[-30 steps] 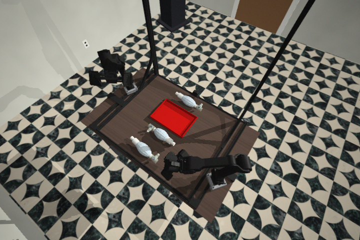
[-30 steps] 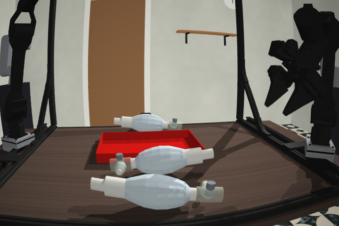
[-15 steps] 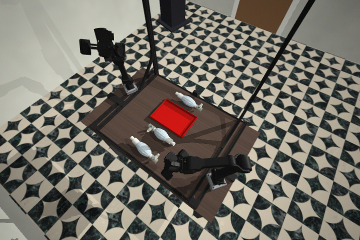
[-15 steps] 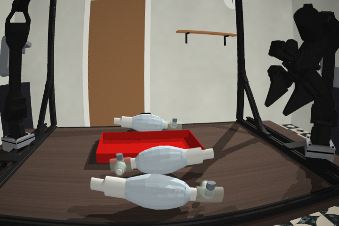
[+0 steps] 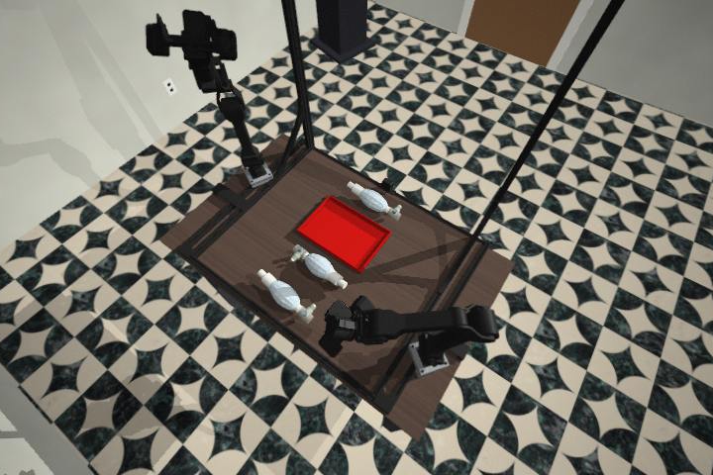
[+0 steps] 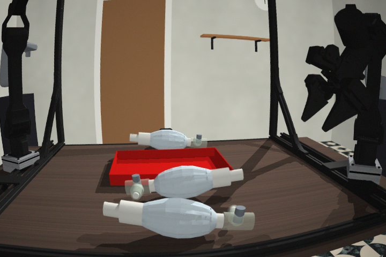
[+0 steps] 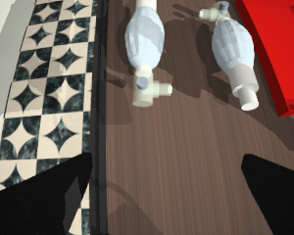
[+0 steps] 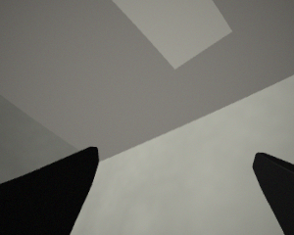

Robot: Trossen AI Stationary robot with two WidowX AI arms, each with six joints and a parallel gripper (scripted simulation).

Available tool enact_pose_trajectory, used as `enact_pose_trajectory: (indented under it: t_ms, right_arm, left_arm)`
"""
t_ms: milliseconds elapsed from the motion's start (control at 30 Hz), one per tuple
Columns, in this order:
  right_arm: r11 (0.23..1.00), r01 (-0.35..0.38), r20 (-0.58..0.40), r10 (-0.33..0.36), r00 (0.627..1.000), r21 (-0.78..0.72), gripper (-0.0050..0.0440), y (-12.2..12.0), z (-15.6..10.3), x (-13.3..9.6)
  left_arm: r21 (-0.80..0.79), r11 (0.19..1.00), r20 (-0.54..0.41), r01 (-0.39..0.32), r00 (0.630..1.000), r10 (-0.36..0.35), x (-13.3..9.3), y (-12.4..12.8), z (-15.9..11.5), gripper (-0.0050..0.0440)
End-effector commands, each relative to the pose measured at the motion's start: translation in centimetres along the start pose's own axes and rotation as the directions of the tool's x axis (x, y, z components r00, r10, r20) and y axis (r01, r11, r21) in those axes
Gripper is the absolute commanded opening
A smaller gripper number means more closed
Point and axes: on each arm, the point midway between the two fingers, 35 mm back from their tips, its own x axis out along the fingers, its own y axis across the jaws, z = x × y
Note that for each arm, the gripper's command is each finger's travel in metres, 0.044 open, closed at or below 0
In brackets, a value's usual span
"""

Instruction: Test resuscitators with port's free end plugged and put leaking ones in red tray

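Three pale blue resuscitators lie on the table outside the empty red tray point(image 5: 343, 232). One point(image 5: 372, 200) lies beyond the tray's far side. A second point(image 5: 319, 265) lies along the tray's near side. A third point(image 5: 284, 295) lies by the table edge. In the left wrist view the third point(image 7: 146, 39) and the second point(image 7: 232, 46) show beside the tray point(image 7: 278, 46). My left gripper point(image 5: 333, 334) is open and empty, above the table and short of the third unit's valve end. My right gripper point(image 5: 158, 39) is open and empty, raised high off the table, facing a wall.
Black frame posts stand at the table's corners and rails run along its edges. The arm bases point(image 5: 257, 174) point(image 5: 427, 358) sit at opposite ends. In the exterior view the nearest unit point(image 6: 176, 216) lies close to the front rail.
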Motion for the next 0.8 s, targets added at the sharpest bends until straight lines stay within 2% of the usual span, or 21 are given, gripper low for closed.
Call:
enact_pose_trajectory:
  t_ms: [0, 67, 100, 233, 433, 633, 667, 767]
  right_arm:
    - [1.000, 0.009, 0.011, -0.009, 1.000, 0.009, 0.0440, -0.1, 0.2, -0.1]
    - [1.000, 0.009, 0.011, -0.009, 1.000, 0.009, 0.0440, -0.1, 0.2, -0.1]
    - [1.000, 0.013, 0.055, -0.014, 0.998, 0.007, 0.0440, -0.5, 2.4, -0.2]
    - [0.999, 0.043, 0.174, -0.048, 0.984, 0.028, 0.0440, -1.3, 7.4, -1.2]
    - [0.995, 0.076, 0.349, -0.095, 0.932, 0.069, 0.0440, -2.5, 14.6, -3.5]
    - [0.995, 0.076, 0.349, -0.095, 0.932, 0.069, 0.0440, -2.5, 14.6, -3.5]
    - [0.995, 0.077, 0.382, -0.098, 0.919, 0.070, 0.0440, -2.7, 16.5, -4.0]
    - [0.992, 0.085, 0.438, -0.115, 0.892, 0.089, 0.0440, -3.1, 18.7, -5.1]
  left_arm:
    - [0.000, 1.000, 0.000, 0.000, 1.000, 0.000, 0.0, 0.0, 0.0, 0.0440]
    - [0.000, 1.000, 0.000, 0.000, 1.000, 0.000, 0.0, 0.0, 0.0, 0.0440]
    - [0.000, 1.000, 0.000, 0.000, 1.000, 0.000, 0.0, 0.0, 0.0, 0.0440]
    - [0.000, 1.000, 0.000, 0.000, 1.000, 0.000, 0.0, 0.0, 0.0, 0.0440]
    - [0.000, 1.000, 0.000, 0.000, 1.000, 0.000, 0.0, 0.0, 0.0, 0.0440]
    - [0.000, 1.000, 0.000, 0.000, 1.000, 0.000, 0.0, 0.0, 0.0, 0.0440]
    - [0.000, 1.000, 0.000, 0.000, 1.000, 0.000, 0.0, 0.0, 0.0, 0.0440]
    - [0.000, 1.000, 0.000, 0.000, 1.000, 0.000, 0.0, 0.0, 0.0, 0.0440]
